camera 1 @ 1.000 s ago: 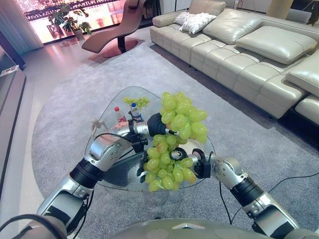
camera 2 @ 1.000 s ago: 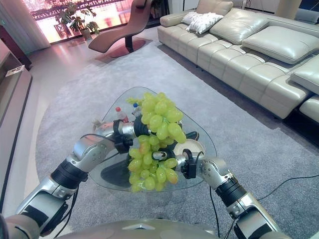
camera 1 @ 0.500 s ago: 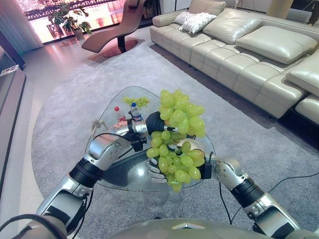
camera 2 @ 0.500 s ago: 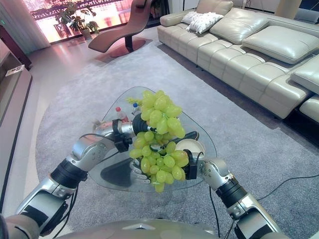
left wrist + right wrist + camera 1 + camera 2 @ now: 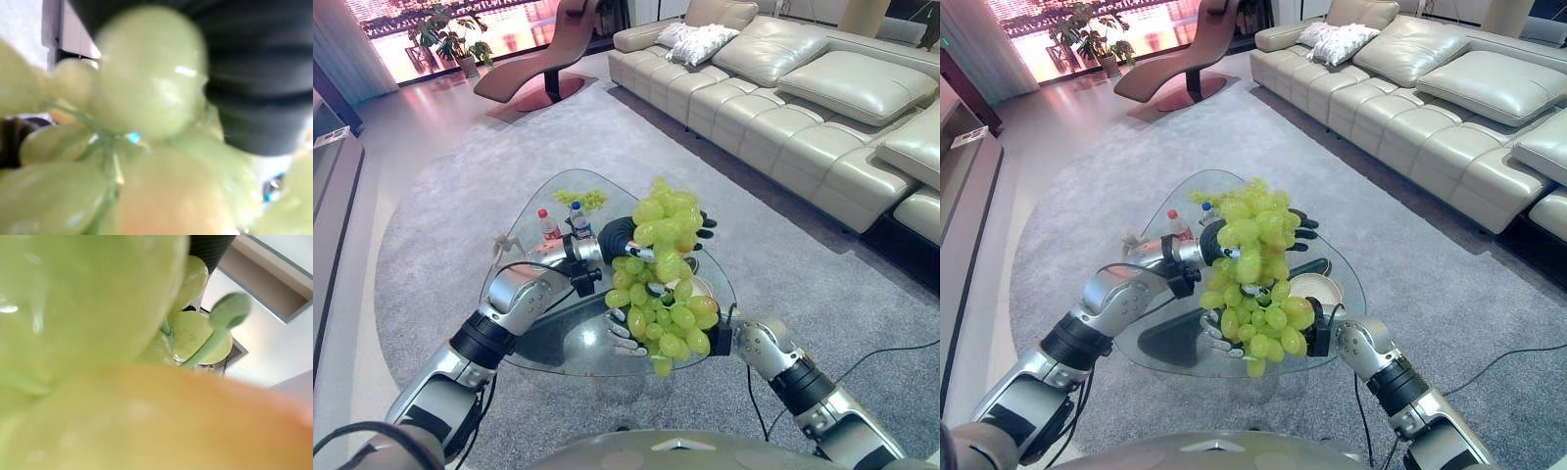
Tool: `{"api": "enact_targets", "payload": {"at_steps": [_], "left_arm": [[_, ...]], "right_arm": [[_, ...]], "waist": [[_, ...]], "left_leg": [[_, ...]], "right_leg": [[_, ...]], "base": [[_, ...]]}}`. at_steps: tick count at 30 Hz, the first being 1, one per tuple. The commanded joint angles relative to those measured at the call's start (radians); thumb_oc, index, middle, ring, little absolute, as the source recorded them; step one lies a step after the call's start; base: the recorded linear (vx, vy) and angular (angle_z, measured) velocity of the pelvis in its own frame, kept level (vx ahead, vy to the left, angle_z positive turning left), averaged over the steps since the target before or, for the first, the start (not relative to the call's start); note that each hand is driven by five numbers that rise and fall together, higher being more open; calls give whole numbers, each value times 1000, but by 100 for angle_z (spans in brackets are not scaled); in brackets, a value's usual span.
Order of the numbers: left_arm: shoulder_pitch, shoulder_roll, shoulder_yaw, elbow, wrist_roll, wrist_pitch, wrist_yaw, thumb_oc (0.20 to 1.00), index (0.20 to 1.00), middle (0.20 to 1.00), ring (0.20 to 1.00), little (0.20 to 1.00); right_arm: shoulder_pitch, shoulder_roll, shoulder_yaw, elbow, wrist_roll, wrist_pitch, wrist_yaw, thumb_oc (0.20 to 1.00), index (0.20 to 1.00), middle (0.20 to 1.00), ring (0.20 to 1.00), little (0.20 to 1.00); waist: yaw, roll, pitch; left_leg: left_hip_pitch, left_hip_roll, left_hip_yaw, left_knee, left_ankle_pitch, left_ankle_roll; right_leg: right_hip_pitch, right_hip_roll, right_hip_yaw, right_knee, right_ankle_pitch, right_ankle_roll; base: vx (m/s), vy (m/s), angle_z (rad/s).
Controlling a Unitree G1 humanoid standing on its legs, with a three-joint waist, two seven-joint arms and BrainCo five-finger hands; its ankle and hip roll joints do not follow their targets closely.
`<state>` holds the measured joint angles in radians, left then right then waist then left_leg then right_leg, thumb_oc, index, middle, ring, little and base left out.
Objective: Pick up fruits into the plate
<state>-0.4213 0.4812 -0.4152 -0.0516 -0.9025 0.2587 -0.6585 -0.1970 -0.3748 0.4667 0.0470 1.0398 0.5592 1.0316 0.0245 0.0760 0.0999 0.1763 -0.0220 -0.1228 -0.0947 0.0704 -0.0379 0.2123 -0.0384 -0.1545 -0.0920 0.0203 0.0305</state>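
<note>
The left hand holds its dark-tipped fingers straight, past the far side of the grapes; the right hand cups the bunch from beneath, fingers relaxed, over the glass table beside the plate. Half a second ago the left fingers were hidden behind the grapes. The table's near edge lies just beneath the right fingers, with carpet all round.

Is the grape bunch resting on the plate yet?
Apart. In the right eye view the grape bunch hangs clear of the plate.
</note>
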Motion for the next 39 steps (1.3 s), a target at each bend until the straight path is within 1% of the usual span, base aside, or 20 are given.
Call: {"api": "enact_targets", "payload": {"at_steps": [1,6,12,13,15,16,17,21,24,25,27,28,30,31,32,33,34,35,36,39], "left_arm": [[-20,19,93,79,46,-79,23,1000,1000,1000,1000,1000],[49,35,147,117,76,-91,43,1000,1000,1000,1000,1000],[201,44,252,185,143,-136,88,1000,1000,1000,1000,1000],[207,42,256,188,146,-138,94,1000,1000,1000,1000,1000],[248,39,283,211,161,-149,105,1000,1000,1000,1000,1000],[289,31,319,240,152,-148,116,1000,1000,1000,1000,1000],[299,27,327,248,155,-149,117,1000,1000,1000,1000,1000],[393,4,375,339,209,-172,166,1000,1000,1000,1000,1000],[450,-13,377,461,280,-199,206,1000,1000,1000,1000,1000],[464,-31,352,529,302,-217,240,1000,1000,1000,1000,1000],[447,-47,316,652,352,-254,298,1000,1000,1000,1000,1000],[437,-54,302,698,385,-257,331,1000,1000,1000,1000,1000],[411,-94,271,861,376,-276,397,1000,1000,1000,1000,1000],[405,-102,268,893,365,-273,420,1000,1000,1000,1000,1000],[402,-104,268,906,364,-281,420,1000,1000,1000,1000,1000],[388,-119,260,979,362,-292,451,1000,1000,1000,1000,1000],[384,-121,256,996,359,-302,460,1000,1000,1000,1000,1000],[372,-125,245,1030,371,-321,484,1000,1000,1000,1000,1000],[356,-126,230,1060,397,-340,498,1000,1000,1000,1000,1000],[335,-131,187,1077,400,-365,527,1000,1000,1000,1000,1000]], "right_arm": [[-4,44,-90,-22,81,-97,-5,200,200,200,200,200],[43,22,-146,4,71,-156,-10,200,200,200,200,200],[133,-17,-257,70,28,-257,-26,200,200,200,200,200],[136,-18,-262,74,25,-260,-28,200,200,200,200,200],[151,-23,-298,96,12,-282,-49,200,200,200,200,200],[166,-31,-336,121,-26,-316,-79,200,200,200,200,200],[170,-34,-346,131,-35,-327,-82,200,200,200,200,200],[190,-64,-422,178,-120,-398,-160,200,200,200,200,200],[188,-101,-470,209,-180,-454,-242,200,200,200,200,200],[170,-123,-479,212,-184,-473,-294,200,200,200,200,200],[131,-144,-484,244,-184,-499,-345,200,200,200,200,200],[114,-150,-484,260,-200,-514,-371,200,200,200,200,200],[46,-175,-455,300,-300,-576,-478,200,200,200,200,200],[26,-184,-443,308,-335,-593,-512,200,200,200,200,200],[20,-188,-440,312,-339,-599,-518,200,200,200,200,200],[-27,-212,-416,346,-412,-648,-586,200,200,200,200,200],[-45,-219,-408,354,-430,-661,-610,200,200,200,200,200],[-90,-239,-386,367,-486,-682,-672,200,200,200,200,200],[-134,-262,-370,381,-535,-693,-728,200,200,200,200,200],[-219,-317,-345,412,-602,-702,-807,200,200,200,200,200]], "waist": [[9,-44,-4],[12,-46,-3],[18,-53,7],[18,-53,8],[19,-55,12],[19,-57,16],[19,-57,18],[23,-61,43],[30,-62,67],[33,-61,84],[37,-59,107],[39,-58,116],[43,-54,157],[45,-54,171],[44,-54,176],[49,-55,214],[51,-56,227],[56,-56,260],[61,-54,292],[68,-44,351]], "left_leg": [[39,-21,118,19,-155,10],[39,-20,120,22,-155,13],[38,-17,116,24,-155,15],[38,-17,115,24,-154,15],[38,-16,114,25,-155,16],[39,-15,113,27,-154,16],[39,-15,112,28,-155,16],[29,-14,105,45,-157,16],[15,-15,98,58,-157,15],[-4,-15,95,73,-158,15],[-34,-16,90,94,-159,14],[-43,-17,87,99,-158,14],[-78,-22,73,119,-155,15],[-90,-23,69,125,-155,17],[-94,-24,68,128,-155,18],[-128,-27,58,142,-152,20],[-142,-27,55,147,-151,21],[-176,-30,44,162,-145,22],[-208,-32,30,174,-137,21],[-280,-37,7,205,-122,21]], "right_leg": [[-12,-41,15,5,-47,69],[-13,-43,13,5,-45,70],[-10,-45,5,5,-45,69],[-10,-45,4,6,-45,69],[-10,-45,1,9,-47,68],[-10,-45,-2,12,-49,66],[-9,-45,-3,14,-49,65],[-17,-46,-8,28,-52,58],[-32,-46,-10,45,-56,54],[-51,-47,-9,60,-59,52],[-82,-47,-10,84,-63,50],[-92,-47,-9,91,-63,49],[-127,-46,-4,119,-68,44],[-138,-47,-4,126,-71,42],[-143,-47,-5,130,-72,42],[-178,-44,-5,151,-75,36],[-191,-43,-6,160,-76,34],[-225,-41,-10,181,-79,29],[-256,-39,-18,202,-80,24],[-337,-38,-31,256,-82,15]], "base": [[35,14,0],[49,6,-1],[72,10,0],[48,5,2],[78,11,2],[100,13,1],[106,14,1],[79,15,3],[42,9,1],[-40,13,3],[-62,6,10],[-28,13,15],[-76,12,8],[-105,-1,3],[-183,-23,9],[-176,-27,17],[-277,-37,27],[-247,-25,28],[-267,-16,31],[-194,6,22]]}}
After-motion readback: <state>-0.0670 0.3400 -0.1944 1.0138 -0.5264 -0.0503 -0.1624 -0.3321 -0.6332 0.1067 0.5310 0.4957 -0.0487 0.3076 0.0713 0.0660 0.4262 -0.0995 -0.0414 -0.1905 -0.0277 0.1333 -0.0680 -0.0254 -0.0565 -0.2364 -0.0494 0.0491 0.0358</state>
